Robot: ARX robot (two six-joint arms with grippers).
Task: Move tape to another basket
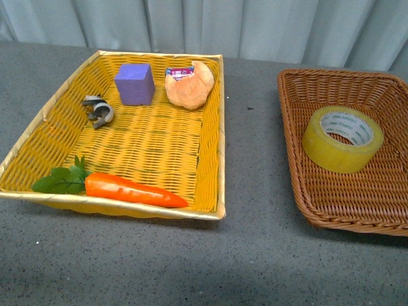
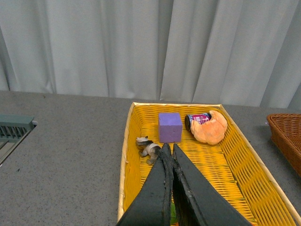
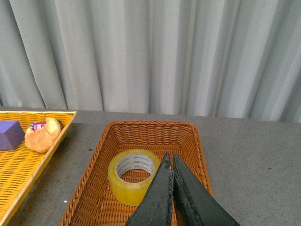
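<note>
Two baskets on grey desk: yellow basket left, brown basket right, well apart. Tape lies flat inside brown basket (core printed white). Yellow basket holds carrot, croissant, purple cube, clip. Left pincer and right pincer: both closed tight, empty, facing own basket.
</note>
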